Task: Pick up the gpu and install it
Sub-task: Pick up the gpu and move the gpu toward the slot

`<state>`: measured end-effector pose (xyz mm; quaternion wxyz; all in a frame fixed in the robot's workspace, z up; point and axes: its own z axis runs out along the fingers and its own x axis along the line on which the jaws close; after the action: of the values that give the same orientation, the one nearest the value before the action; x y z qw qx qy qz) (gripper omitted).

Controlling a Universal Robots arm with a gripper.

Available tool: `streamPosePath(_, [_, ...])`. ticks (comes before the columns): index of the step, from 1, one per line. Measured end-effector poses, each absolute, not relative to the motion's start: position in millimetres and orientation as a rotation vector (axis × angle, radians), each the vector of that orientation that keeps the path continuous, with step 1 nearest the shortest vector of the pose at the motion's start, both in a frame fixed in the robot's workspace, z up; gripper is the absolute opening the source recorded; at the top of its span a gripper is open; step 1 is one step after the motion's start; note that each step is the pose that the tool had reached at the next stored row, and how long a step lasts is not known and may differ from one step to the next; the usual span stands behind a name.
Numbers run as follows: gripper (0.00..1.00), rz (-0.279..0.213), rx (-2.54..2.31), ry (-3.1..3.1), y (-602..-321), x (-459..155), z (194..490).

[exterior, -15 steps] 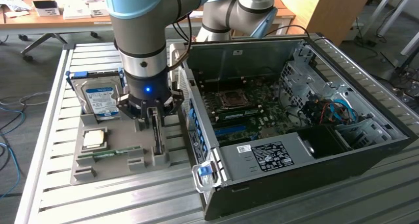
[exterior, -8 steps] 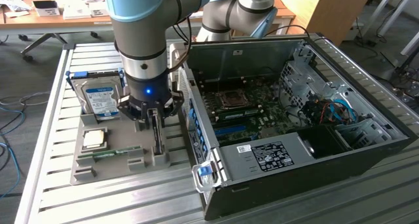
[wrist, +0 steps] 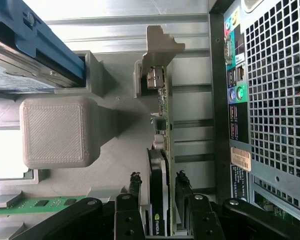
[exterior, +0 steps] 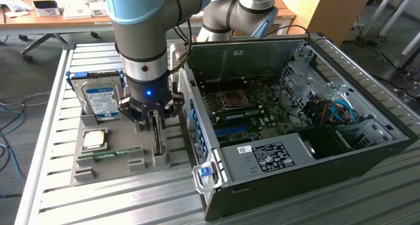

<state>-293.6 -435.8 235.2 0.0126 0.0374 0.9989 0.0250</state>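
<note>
Claw (exterior: 155, 117) released: my two fingers (wrist: 134, 186) stand apart, one on each side of the gpu (wrist: 159, 165), and neither is visibly pressing on it. The gpu stands on edge in a slot of the grey holder tray (exterior: 115, 162), straight under my claw, and its silvery bracket (wrist: 157, 47) is at the end farthest beyond my fingertips. The open computer case (exterior: 367, 151) lies just beside my claw on one side. On the other side the hard drive (exterior: 100, 99) stands upright in the tray. The memory stick (exterior: 108, 153) stands on edge and a processor chip (exterior: 94, 139) lies flat near it. The tray rests on the slatted metal worktop (exterior: 131, 203).
</note>
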Motion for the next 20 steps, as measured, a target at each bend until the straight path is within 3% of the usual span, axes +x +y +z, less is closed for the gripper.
streamPosePath(20, [0.42, 0.076, 0.116, 3.113, -437.5, -293.6, 231.9])
